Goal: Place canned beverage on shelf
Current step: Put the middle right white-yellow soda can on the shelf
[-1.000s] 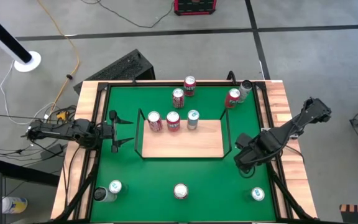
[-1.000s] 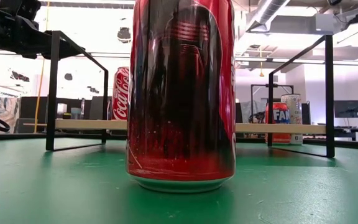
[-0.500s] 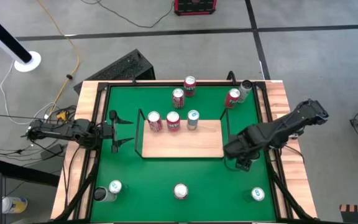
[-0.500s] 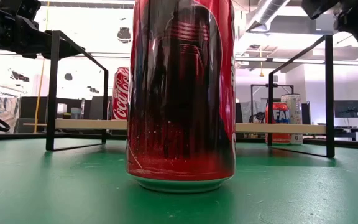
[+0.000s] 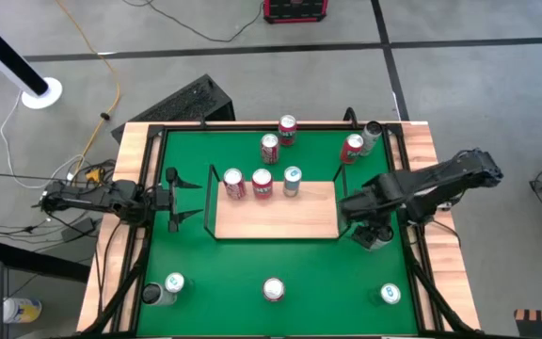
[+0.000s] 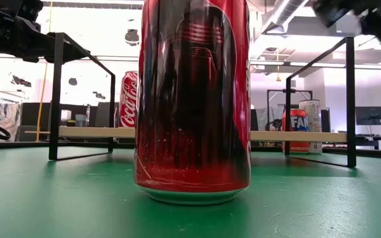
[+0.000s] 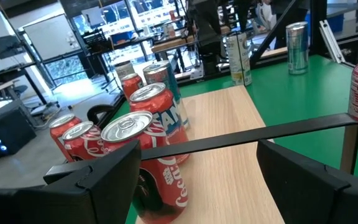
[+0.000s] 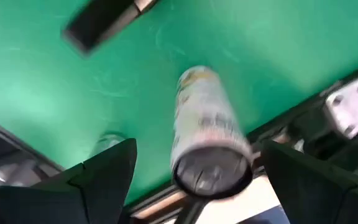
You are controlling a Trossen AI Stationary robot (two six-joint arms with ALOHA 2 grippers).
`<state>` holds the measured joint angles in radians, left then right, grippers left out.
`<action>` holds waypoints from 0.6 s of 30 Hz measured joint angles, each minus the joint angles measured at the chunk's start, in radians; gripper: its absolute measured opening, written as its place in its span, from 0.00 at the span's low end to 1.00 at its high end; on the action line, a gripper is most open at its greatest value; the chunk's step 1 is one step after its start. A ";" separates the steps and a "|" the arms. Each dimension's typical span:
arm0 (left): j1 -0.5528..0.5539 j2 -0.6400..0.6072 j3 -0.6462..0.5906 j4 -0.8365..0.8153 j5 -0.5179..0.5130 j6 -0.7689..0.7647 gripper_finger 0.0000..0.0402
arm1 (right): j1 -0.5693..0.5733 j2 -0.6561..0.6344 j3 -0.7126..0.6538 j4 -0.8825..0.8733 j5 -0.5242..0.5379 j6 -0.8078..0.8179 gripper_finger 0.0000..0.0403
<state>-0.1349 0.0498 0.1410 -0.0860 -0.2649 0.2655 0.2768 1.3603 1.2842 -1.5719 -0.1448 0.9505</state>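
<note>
The green table stands on a grey floor. The shelf lies mid-table, three cans at its far edge. My right gripper hangs spread beside its right end; my wrist view shows a can below it. My left gripper waits spread at the left end.

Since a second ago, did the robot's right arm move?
Yes. In the high view the right gripper has turned a little beside the shelf, just off its right rail.
</note>
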 joint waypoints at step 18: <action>0.000 0.000 0.000 -0.007 0.006 -0.021 0.76 | 0.333 -0.036 0.000 0.001 0.209 0.879 0.91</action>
<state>-0.1349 0.0498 0.1410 -0.0933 -0.2589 0.2442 0.6098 1.3248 1.2846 -1.5707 0.0644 1.8294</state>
